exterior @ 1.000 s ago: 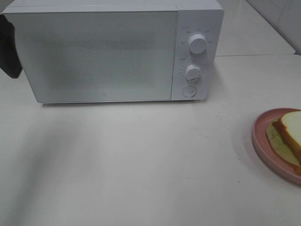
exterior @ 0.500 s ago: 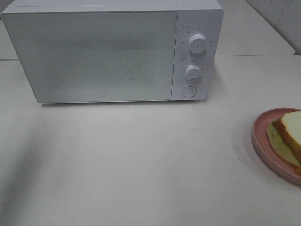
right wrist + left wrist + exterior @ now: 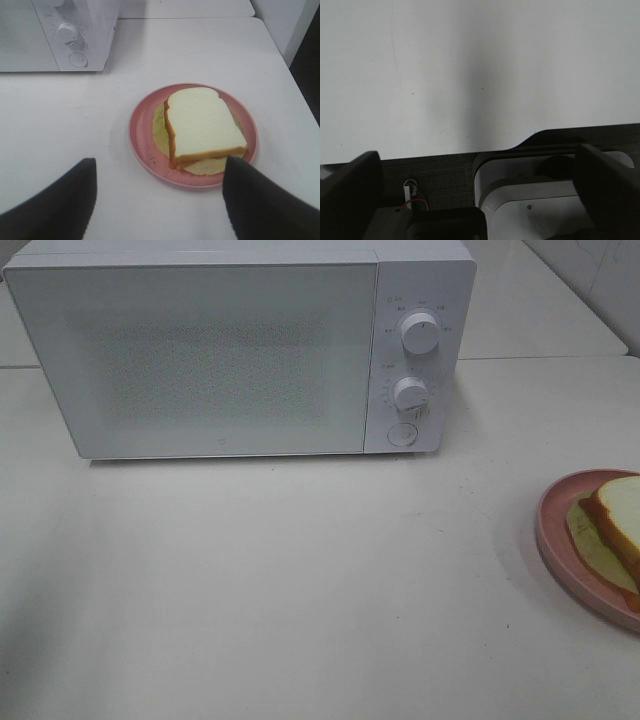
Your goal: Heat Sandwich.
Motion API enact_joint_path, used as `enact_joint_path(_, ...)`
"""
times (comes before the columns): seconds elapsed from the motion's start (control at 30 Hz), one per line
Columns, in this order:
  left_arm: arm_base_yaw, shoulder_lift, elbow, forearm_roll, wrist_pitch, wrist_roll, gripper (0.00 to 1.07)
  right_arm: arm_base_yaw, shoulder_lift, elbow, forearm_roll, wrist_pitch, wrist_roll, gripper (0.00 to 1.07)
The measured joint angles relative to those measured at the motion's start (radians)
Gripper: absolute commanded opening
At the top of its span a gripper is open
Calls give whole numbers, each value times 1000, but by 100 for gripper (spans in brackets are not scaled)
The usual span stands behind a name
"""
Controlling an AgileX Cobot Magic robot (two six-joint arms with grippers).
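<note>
The sandwich (image 3: 622,518) has white bread, orange-brown crust and pale yellow-green filling. It lies on a round pink plate (image 3: 553,536) at the table's right edge, partly cut off in the high view. The right wrist view shows the sandwich (image 3: 202,125) whole on the plate (image 3: 137,131). My right gripper (image 3: 160,162) is open and empty. The white microwave (image 3: 230,350) stands at the back with its door shut. My left gripper (image 3: 477,155) is open and empty over bare table. Neither gripper shows in the high view.
The microwave has two knobs (image 3: 420,332) and a round button (image 3: 402,434) on its right panel. The table's right edge (image 3: 295,85) runs close to the plate.
A dark part of the left arm beside the microwave's left end one second ago has left the high view. The sandwich, plate and microwave have not moved.
</note>
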Motion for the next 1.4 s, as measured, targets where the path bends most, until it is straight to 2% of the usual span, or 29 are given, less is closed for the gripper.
enact_joint_path(0.13,0,-118,71,0,-4,27,97,0,0,0,0,0,0,70)
enact_joint_path(0.6,0,-421,272,0,-104,37,97,0,0,0,0,0,0,68)
enact_joint_path(1.4,8,-876,297,0,-141,40,97,0,0,0,0,0,0,68)
